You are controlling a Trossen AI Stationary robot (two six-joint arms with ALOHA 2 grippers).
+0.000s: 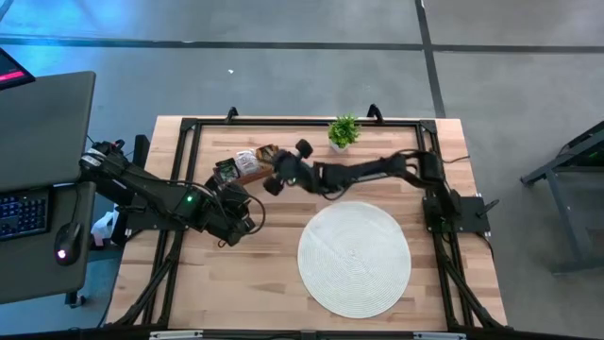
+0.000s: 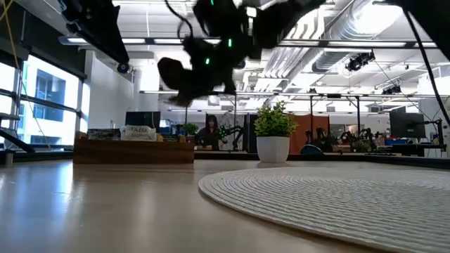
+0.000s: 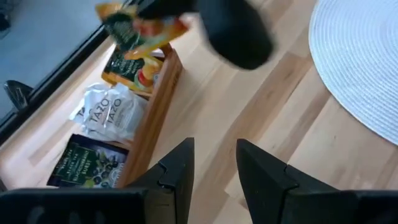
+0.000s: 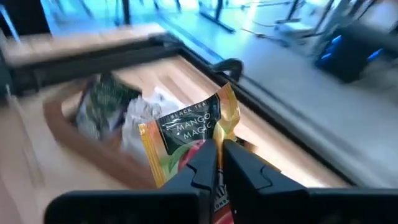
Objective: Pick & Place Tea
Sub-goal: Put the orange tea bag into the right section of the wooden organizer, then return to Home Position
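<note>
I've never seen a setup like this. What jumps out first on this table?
The right gripper is pinching a yellow "Mango Magic" tea sachet, lifted above the wooden tray near the table's far edge. The left gripper hovers beside that tray. A big round white mat lies bare nearer the front.

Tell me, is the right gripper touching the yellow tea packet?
Touching. The right wrist view shows the right gripper with its fingers pinched together on the yellow tea packet, which sticks up from between them above the wooden tray.
</note>
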